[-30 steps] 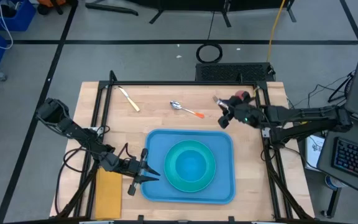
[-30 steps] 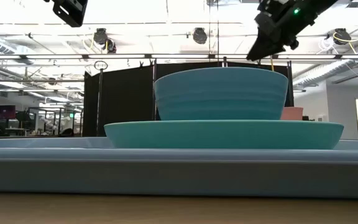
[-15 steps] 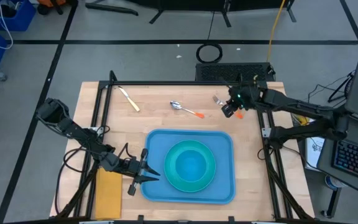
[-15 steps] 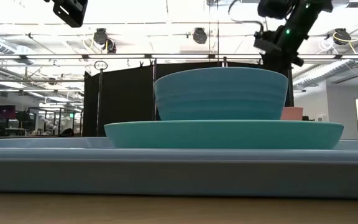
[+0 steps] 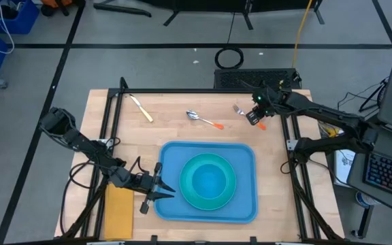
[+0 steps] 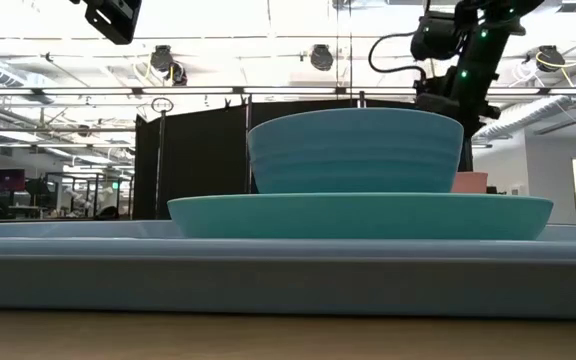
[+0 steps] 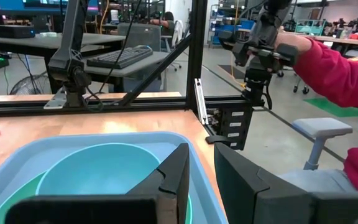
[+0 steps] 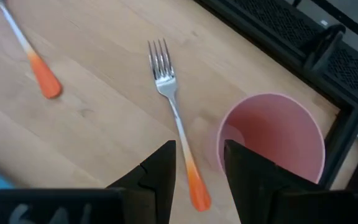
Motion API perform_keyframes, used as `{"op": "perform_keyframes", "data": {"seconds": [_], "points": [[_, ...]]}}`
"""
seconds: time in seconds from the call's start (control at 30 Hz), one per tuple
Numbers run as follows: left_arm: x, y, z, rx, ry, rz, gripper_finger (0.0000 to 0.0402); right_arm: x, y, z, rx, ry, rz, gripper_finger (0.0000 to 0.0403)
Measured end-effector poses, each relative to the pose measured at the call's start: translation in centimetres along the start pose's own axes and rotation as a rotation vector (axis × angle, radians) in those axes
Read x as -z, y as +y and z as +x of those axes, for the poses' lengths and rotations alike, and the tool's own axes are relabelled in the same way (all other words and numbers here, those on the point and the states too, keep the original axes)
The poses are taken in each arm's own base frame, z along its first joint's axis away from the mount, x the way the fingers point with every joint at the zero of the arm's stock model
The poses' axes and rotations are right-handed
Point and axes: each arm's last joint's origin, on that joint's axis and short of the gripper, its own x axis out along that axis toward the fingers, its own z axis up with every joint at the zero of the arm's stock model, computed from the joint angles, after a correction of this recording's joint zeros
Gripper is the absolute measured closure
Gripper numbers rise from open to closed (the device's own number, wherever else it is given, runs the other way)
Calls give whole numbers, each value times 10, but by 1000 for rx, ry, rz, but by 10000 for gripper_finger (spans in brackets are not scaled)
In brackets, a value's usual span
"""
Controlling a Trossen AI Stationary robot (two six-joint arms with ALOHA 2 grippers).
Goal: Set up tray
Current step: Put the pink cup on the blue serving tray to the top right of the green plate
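Observation:
The blue tray (image 5: pixel 172 160) lies flat on the near middle of the table and carries a teal plate (image 6: pixel 358 215) with a teal bowl (image 5: pixel 209 180) on it. My left gripper (image 5: pixel 163 190) is open at the tray's left rim, its fingers close together in the left wrist view (image 7: pixel 201 180). My right gripper (image 5: pixel 254 117) is open near the table's far right corner and points down. Its fingers hover well above the handle of a fork (image 8: pixel 169 102) that lies flat on the wood, without touching it. My left gripper stands at the tray's left rim (image 7: pixel 197 155), coming level from the table's left. Its fingers do not touch the rim.
A pink cup (image 8: pixel 272 137) stands upright close beside the fork. A spoon with an orange handle (image 5: pixel 204 120) and a pale knife (image 5: pixel 141 109) lie on the far half of the table. A yellow-orange napkin (image 5: pixel 119 211) lies left of the tray. A person's red sleeve (image 7: pixel 334 68) shows beyond the table.
My right arm has swung toward the table's far edge. Its gripper has tipped from a slant to pointing down and has come lower over the fork. Left arm, tray, plate and bowl have stayed where they were.

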Motion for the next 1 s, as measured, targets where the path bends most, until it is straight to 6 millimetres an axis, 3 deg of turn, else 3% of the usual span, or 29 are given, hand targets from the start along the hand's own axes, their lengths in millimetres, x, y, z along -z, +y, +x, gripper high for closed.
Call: {"op": "perform_keyframes", "data": {"seconds": [1.0], "points": [[1, 0, 0, -1, 6, -1, 325, -2, -7, 29, 41, 145, 7, 275]]}}
